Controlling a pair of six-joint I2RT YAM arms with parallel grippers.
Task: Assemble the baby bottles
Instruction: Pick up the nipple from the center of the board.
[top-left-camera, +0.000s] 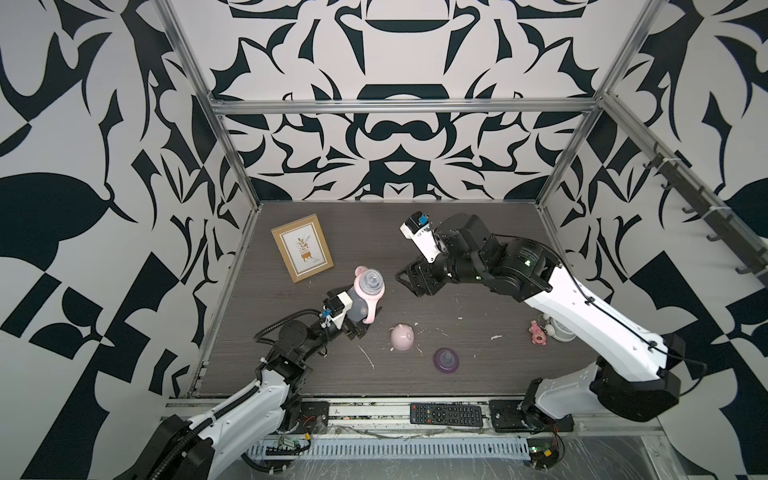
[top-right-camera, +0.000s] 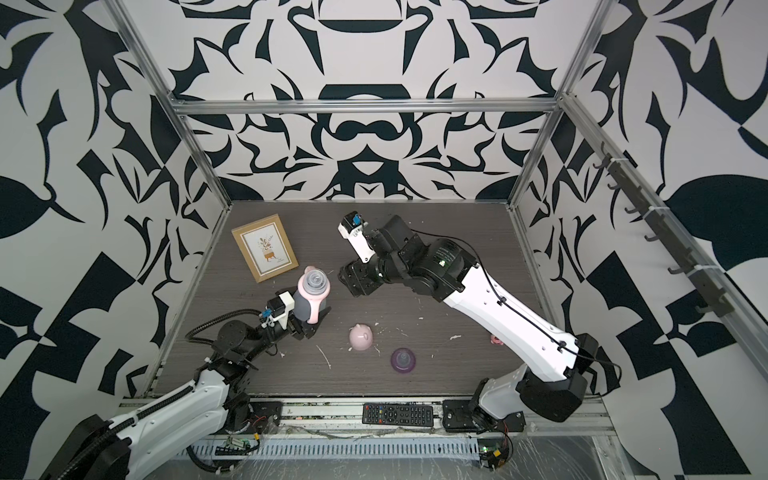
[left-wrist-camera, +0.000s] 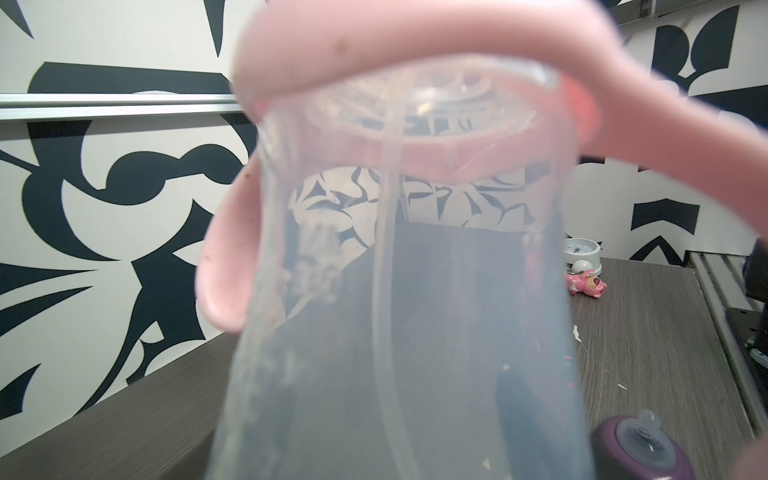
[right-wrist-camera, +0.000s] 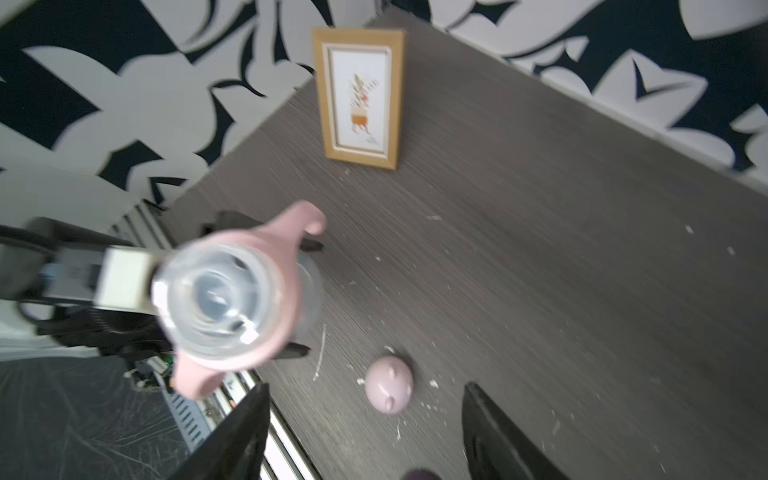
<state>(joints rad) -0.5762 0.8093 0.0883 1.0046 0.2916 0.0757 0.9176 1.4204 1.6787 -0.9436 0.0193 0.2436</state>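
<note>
Bottle (left-wrist-camera: 395, 291) clamped in left hand (top-left-camera: 358, 326); right hand (right-wrist-camera: 365, 440) spread, apart.

This is a robotics lab test cell: an aluminium-profile frame (top-left-camera: 399, 106) carries black-and-white patterned walls (top-left-camera: 399, 41) around a grey wood-grain tabletop (top-left-camera: 478, 257). The left arm (top-left-camera: 249, 399) and right arm (top-left-camera: 582, 316) are mounted along the near edge, by a slotted cable duct (top-left-camera: 386, 449) and exposed wiring.

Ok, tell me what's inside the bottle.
A clear straw runs down inside the bottle; nothing else shows. Its base, in the left gripper, is hidden.
</note>
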